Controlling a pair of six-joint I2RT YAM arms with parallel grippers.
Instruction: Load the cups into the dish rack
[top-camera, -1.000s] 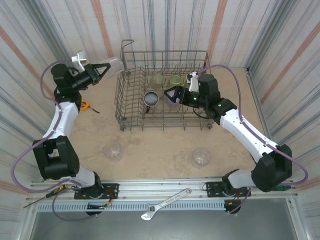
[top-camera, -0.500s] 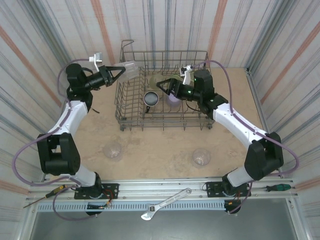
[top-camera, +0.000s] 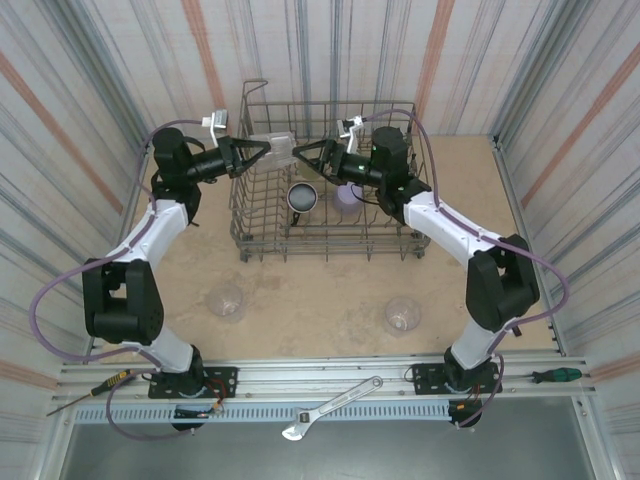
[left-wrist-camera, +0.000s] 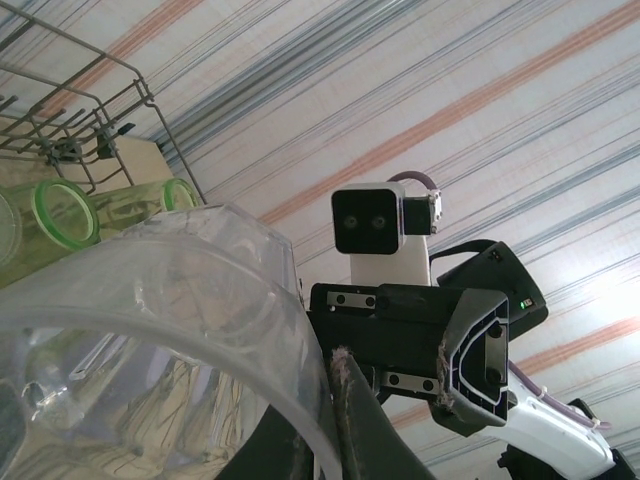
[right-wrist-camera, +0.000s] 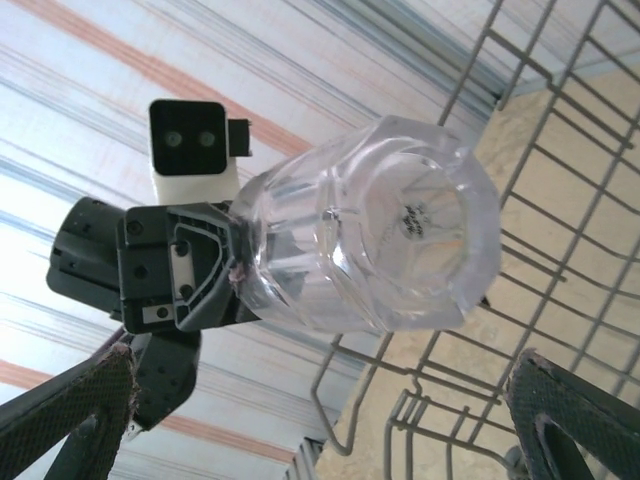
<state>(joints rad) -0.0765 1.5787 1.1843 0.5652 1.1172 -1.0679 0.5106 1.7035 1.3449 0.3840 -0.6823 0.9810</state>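
Observation:
My left gripper (top-camera: 258, 155) is shut on the rim of a clear cup (top-camera: 278, 149), held on its side above the left rear of the dish rack (top-camera: 262, 240). In the left wrist view the cup's rim (left-wrist-camera: 150, 290) sits between my fingers (left-wrist-camera: 375, 430). My right gripper (top-camera: 303, 155) stands open, facing the cup's base (right-wrist-camera: 400, 240) from a short gap, its fingers (right-wrist-camera: 80, 400) apart on either side. A black cup (top-camera: 303, 197) and a lavender cup (top-camera: 347, 198) stand in the rack. Two yellow-green cups (left-wrist-camera: 60, 205) lie at its back.
Two more clear cups (top-camera: 225, 300) (top-camera: 403, 314) sit on the table in front of the rack. A wrench (top-camera: 332, 408) and a screwdriver (top-camera: 100, 385) lie on the near rail. Striped walls close in on three sides.
My left gripper carried the clear cup rightward over the rack's left rear. My right gripper rose from beside the lavender cup and swung left to face the held cup.

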